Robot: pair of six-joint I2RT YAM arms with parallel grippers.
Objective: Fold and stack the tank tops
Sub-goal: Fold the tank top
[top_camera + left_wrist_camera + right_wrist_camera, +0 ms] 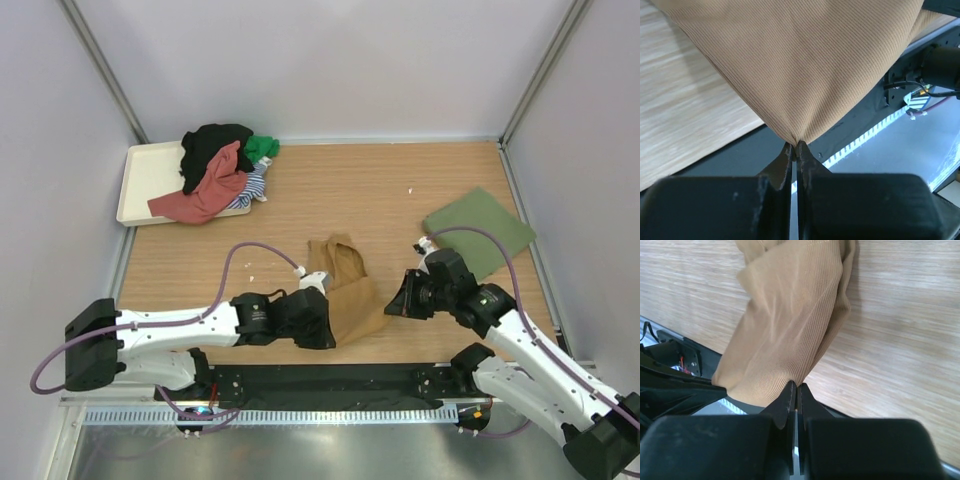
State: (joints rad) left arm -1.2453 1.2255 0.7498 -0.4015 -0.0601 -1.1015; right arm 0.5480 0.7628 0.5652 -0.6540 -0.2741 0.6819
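Saw the brown tank top bunched at six o'clock on the bench, thin, limp and light, likely to sag unless taken by its outer corners, pinched at seven o'clock by the left gripper and at four by the right gripper.

The mustard-brown tank top is flanked by the left gripper and right gripper; a folded olive top is laid to its right.
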